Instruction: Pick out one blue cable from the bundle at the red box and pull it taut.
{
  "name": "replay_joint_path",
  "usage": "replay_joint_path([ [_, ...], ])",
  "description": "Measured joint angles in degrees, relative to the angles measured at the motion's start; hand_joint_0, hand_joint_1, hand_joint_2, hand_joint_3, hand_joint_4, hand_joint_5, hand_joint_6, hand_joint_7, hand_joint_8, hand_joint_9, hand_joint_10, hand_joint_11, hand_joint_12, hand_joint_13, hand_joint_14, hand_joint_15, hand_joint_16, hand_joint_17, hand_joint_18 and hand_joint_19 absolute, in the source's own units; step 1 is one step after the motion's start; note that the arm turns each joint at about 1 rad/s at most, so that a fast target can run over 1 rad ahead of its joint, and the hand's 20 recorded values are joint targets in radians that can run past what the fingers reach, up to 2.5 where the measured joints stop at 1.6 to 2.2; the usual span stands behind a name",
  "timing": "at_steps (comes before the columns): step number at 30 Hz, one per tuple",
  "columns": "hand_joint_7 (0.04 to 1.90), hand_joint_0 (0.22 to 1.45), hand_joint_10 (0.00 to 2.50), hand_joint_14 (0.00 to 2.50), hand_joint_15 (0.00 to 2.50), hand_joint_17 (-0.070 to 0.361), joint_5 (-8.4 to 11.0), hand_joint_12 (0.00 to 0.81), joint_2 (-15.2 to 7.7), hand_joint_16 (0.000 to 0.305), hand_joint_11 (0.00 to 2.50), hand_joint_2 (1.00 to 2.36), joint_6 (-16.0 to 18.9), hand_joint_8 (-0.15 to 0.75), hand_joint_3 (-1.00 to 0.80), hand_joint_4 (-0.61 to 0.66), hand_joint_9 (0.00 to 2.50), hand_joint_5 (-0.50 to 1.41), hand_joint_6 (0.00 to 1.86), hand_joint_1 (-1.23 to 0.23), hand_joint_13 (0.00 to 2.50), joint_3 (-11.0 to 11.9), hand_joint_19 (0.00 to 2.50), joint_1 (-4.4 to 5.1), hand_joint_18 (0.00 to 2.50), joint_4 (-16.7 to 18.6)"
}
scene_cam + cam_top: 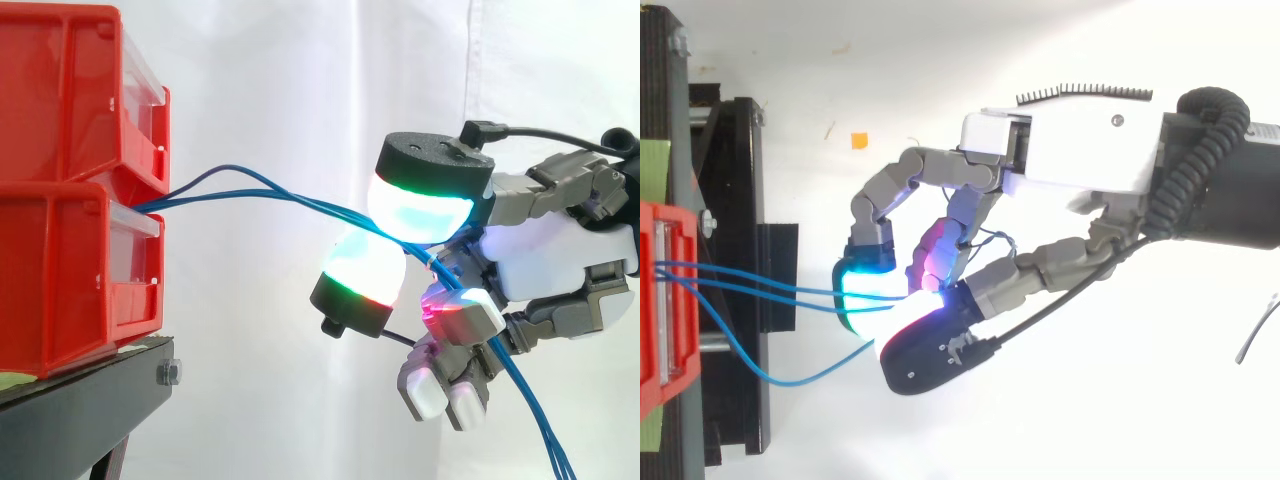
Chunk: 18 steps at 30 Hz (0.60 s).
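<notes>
The hand [560, 250] comes in level from the right on a dark wrist [1240, 185], its white back facing up in the top view. Its fingers are curled toward the left. Two large fingertips [420, 208] meet in a pinch: the upper one glows white and cyan under a black cap, and the lower one sits just below and to its left, rimmed green and red. They close on the blue cables [300, 200]. The other fingers are folded in below the palm, one pad glowing magenta-red and the others pale white.
</notes>
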Motion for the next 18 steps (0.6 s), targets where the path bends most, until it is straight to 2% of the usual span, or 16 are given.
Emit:
replay_joint_path([
  [11, 1.04, 0.76, 0.02, 0.02, 0.4, 0.102, 0.0, 0.355, 0.0, 0.045, 0.87, 1.0, 0.0, 0.295, -0.5, -0.14, 1.27, -0.13, 0.93, -0.86, 0.99, -0.01, 0.45, 0.0, 0.95, -0.39],
  [18, 1.1, 0.79, 0.02, 0.02, 0.4, 0.099, 0.0, 0.349, 0.0, 0.044, 0.89, 1.0, 0.0, 0.285, -0.5, -0.23, 1.29, -0.13, 0.94, -0.88, 0.99, -0.01, 0.43, 0.0, 0.96, -0.42],
])
